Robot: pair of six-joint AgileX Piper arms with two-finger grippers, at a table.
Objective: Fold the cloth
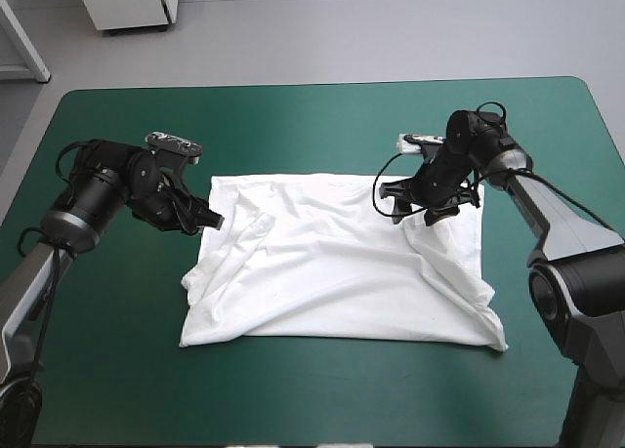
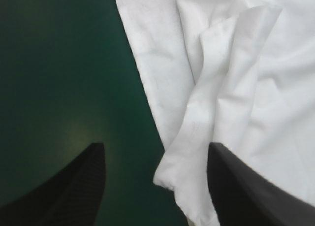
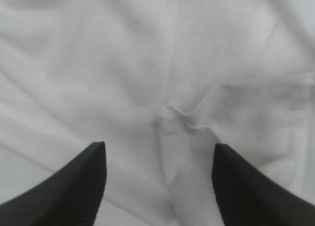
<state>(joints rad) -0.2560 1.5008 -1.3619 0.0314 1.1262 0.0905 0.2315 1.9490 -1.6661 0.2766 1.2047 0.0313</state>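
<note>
The white T-shirt (image 1: pixel 342 263) lies spread mostly flat on the teal-green cover, wrinkled, with a sleeve folded inward near its left side. My left gripper (image 1: pixel 205 218) hovers at the shirt's far left edge, fingers open. In the left wrist view the folded sleeve (image 2: pixel 197 152) lies between the open fingers (image 2: pixel 74 186), one over bare cover, the other over cloth. My right gripper (image 1: pixel 420 209) is low over the shirt's far right part, open. The right wrist view shows only white cloth (image 3: pixel 157 63) with a small pinched crease (image 3: pixel 170 113) ahead of the spread fingers (image 3: pixel 246 186).
The teal-green cover (image 1: pixel 322 126) shows bare beyond the shirt, toward the far edge, and along the near edge (image 1: pixel 293 389). Bare strips also flank the shirt on both sides.
</note>
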